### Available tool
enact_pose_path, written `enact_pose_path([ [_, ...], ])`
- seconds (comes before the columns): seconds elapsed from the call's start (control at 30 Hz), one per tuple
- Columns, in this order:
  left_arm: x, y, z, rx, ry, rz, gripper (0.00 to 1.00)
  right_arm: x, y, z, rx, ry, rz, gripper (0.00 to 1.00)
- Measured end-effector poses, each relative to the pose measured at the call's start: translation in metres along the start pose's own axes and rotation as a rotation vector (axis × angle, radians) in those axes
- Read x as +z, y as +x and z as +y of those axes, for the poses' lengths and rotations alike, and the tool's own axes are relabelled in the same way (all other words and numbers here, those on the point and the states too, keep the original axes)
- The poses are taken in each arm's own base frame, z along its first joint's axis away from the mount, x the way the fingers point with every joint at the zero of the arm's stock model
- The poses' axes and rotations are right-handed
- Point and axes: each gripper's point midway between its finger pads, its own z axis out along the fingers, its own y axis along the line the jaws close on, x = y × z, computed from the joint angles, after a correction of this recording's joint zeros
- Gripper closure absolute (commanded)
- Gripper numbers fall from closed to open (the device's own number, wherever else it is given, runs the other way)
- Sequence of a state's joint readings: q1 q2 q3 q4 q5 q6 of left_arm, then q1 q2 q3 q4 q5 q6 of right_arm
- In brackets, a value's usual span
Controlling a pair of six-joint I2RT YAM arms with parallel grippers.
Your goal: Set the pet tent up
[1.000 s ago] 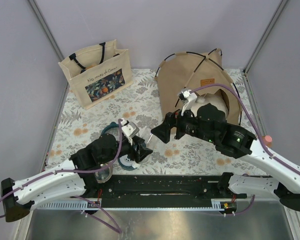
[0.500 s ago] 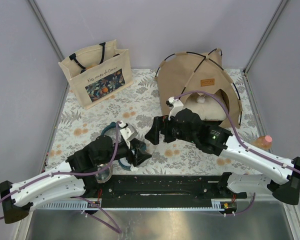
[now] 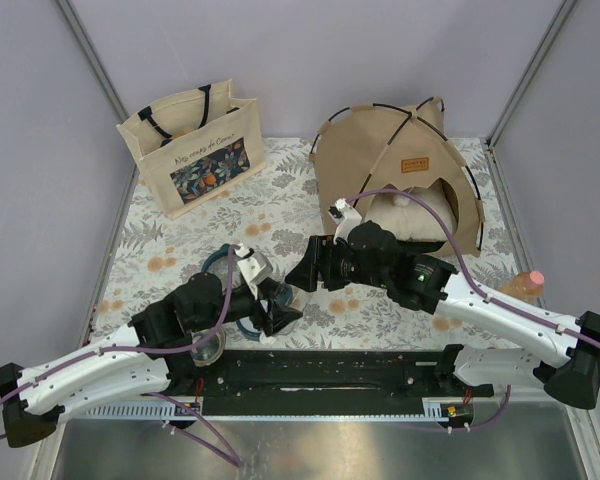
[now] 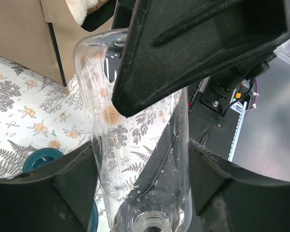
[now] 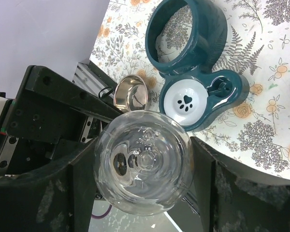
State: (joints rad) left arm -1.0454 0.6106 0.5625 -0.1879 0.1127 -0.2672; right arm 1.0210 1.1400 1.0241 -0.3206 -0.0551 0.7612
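The pet tent [image 3: 380,150], tan fabric with thin black poles, stands upright at the back right, its arched doorway facing the arms. Neither gripper touches it. My left gripper [image 3: 275,305] is shut on a clear plastic bottle [image 4: 135,159], gripping its sides near the neck, well above the table's front middle. My right gripper [image 3: 302,272] has come onto the bottle's other end. In the right wrist view the bottle's round base [image 5: 144,162] sits between the fingers [image 5: 210,188], which press on both sides.
A cream pillow [image 3: 420,215] lies inside the tent doorway. A teal pet feeder base [image 5: 210,29] with a white paw disc and a steel bowl [image 5: 131,94] sit under the left arm. A beige tote bag [image 3: 195,150] stands back left. A pink object [image 3: 533,278] lies at the right edge.
The right arm swung left, away from the tent doorway, to the bottle, and its jaws narrowed onto the base. The left gripper kept its hold and barely moved.
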Motion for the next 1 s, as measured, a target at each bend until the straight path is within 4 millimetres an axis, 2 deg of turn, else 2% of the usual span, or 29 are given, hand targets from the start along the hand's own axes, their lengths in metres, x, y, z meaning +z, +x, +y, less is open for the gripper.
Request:
enact_pose_path([
  [0.07, 0.000, 0.000, 0.001, 0.000, -0.007, -0.001, 0.12, 0.000, 0.000, 0.000, -0.001, 0.001, 0.001, 0.51],
  [0.1, 0.000, 0.000, 0.002, -0.002, -0.013, -0.001, 0.01, 0.000, 0.000, -0.001, 0.000, 0.002, 0.002, 0.52],
  [0.23, -0.001, -0.005, 0.011, -0.001, -0.066, -0.025, 0.01, 0.000, 0.002, -0.005, -0.004, 0.020, 0.006, 0.52],
  [0.43, -0.014, -0.013, 0.037, -0.042, -0.231, -0.081, 0.01, 0.007, -0.024, -0.010, -0.116, 0.051, -0.117, 0.52],
  [0.53, -0.033, -0.010, 0.059, -0.099, -0.373, -0.098, 0.01, 0.017, -0.033, -0.016, -0.189, 0.068, -0.165, 0.52],
  [0.73, -0.071, -0.013, 0.085, -0.209, -0.571, -0.160, 0.01, 0.042, -0.034, -0.038, -0.282, 0.133, -0.194, 0.52],
  [0.87, -0.084, -0.013, 0.094, -0.267, -0.646, -0.175, 0.01, 0.059, -0.037, -0.049, -0.337, 0.160, -0.221, 0.52],
  [1.0, -0.088, 0.001, 0.102, -0.296, -0.716, -0.122, 0.01, 0.074, -0.039, -0.059, -0.384, 0.196, -0.237, 0.52],
])
